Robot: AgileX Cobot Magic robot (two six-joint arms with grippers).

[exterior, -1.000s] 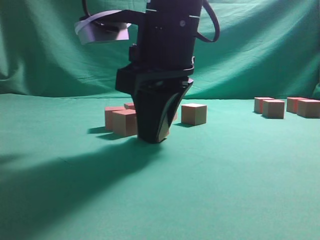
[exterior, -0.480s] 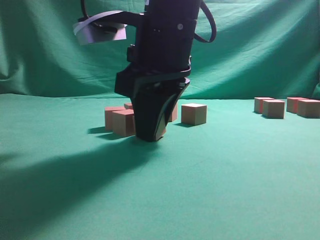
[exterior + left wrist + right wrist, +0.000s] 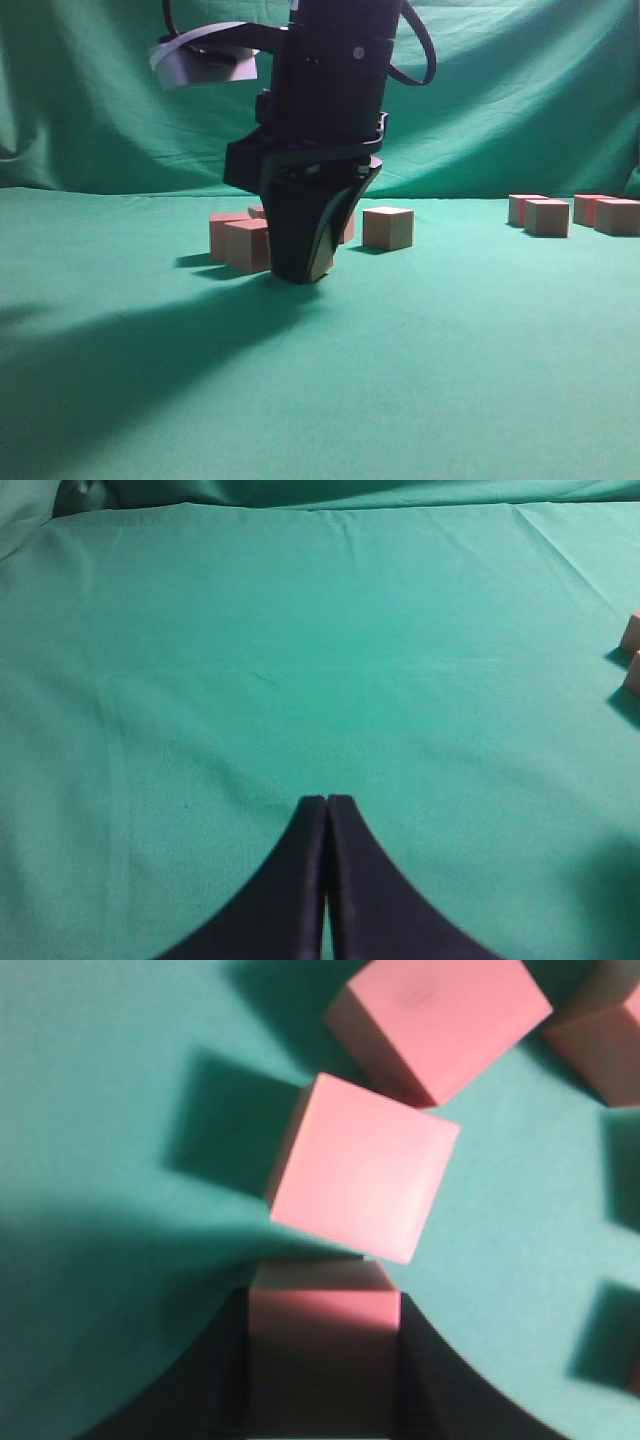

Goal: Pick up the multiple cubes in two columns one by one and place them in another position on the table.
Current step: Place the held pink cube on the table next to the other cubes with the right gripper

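1. Pink cube [image 3: 322,1355] sits clamped between the right pincer [image 3: 305,268] fingers, part-open to cube width, tips down at the table [image 3: 450,340].
2. Next cube [image 3: 362,1168] lies just ahead of the held one, turned off-square, nearly touching it; the lift should go straight up.
3. More cubes flank the pincer; a placed group [image 3: 572,214] sits far right.
4. Right arm vertical over the cluster. Left pincer [image 3: 326,815] closed, empty, well apart.

The big black right gripper [image 3: 305,270] hides some cubes [image 3: 247,243] behind it. Two cubes [image 3: 631,652] are cut off at the left wrist view's edge.
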